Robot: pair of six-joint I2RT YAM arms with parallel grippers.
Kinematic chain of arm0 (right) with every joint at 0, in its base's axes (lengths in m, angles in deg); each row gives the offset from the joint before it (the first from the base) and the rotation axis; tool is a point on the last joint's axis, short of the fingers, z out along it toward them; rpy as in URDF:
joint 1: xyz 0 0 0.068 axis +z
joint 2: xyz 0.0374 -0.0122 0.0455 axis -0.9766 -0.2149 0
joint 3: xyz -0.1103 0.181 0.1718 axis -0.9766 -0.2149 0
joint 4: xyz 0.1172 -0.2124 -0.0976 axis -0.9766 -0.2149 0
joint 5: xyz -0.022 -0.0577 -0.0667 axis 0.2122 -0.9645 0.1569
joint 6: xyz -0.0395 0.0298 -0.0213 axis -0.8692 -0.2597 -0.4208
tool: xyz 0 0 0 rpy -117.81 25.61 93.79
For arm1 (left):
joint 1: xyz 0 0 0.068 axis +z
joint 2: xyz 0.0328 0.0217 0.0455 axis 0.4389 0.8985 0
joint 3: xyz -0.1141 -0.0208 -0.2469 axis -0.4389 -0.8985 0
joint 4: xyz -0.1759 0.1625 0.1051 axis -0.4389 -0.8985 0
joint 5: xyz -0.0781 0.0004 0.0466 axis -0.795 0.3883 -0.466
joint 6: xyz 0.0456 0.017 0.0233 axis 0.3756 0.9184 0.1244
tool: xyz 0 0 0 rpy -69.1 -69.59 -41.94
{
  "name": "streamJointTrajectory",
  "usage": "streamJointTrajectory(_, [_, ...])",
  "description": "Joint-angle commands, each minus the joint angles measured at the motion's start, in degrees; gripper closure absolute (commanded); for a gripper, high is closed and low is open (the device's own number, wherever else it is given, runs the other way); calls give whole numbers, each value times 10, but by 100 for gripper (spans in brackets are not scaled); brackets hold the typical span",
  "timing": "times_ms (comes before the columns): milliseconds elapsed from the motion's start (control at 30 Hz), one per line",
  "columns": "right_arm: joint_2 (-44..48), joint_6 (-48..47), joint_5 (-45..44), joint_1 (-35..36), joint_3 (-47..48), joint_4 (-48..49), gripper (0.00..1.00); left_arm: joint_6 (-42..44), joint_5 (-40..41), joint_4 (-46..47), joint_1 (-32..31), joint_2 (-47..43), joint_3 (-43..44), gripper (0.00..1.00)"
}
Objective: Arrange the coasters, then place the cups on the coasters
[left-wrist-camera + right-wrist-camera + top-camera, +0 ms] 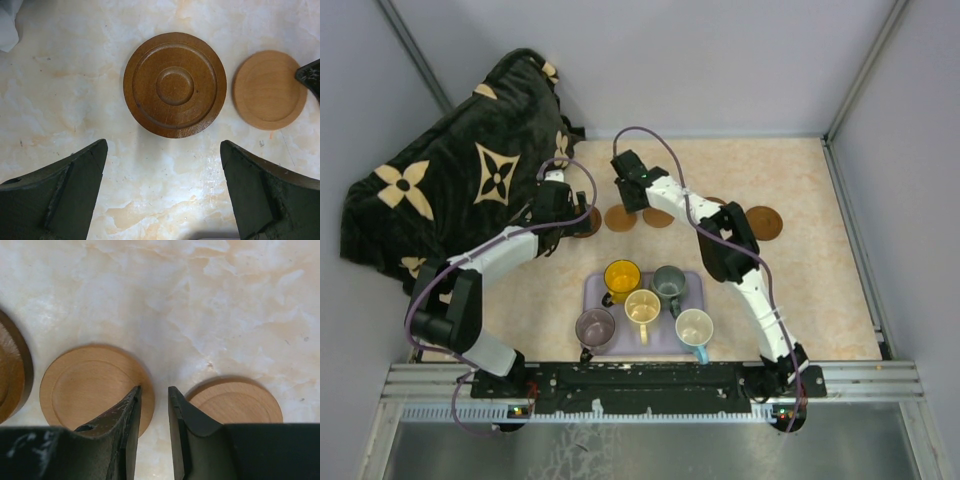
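Observation:
Several round brown coasters lie in a row on the marble table: a dark one (590, 224), lighter ones (620, 218) (658, 217), and one at the far right (764, 222). My left gripper (164, 150) is wide open and empty just short of the dark ringed coaster (175, 85); a lighter coaster (270, 90) lies to its right. My right gripper (154, 390) is down at the right edge of the left light coaster, jaws only a narrow slit apart, the coaster's rim between them. Five cups stand on the lavender tray (692, 278): yellow (622, 275), grey-green (669, 283), cream (642, 308), mauve (595, 327), white (695, 327).
A dark blanket with cream flower shapes (460, 180) is heaped at the back left, close to my left arm. Grey walls close in the table at the back and sides. The right arm's elbow (728, 240) hangs over part of the coaster row.

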Motion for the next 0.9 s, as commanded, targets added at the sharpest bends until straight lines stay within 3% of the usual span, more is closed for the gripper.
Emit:
streamJointTrajectory(0, [15, 10, -39, -36, -31, -35, 72, -6, 5, 6, 2, -12, -4, 0])
streamJointTrajectory(533, [24, 15, -5, -52, -41, -28, 72, -6, 8, 5, 2, -6, -2, 0])
streamJointTrajectory(867, [-5, -17, 21, -20, -3, -37, 71, -8, 9, 5, 2, -6, -2, 0])
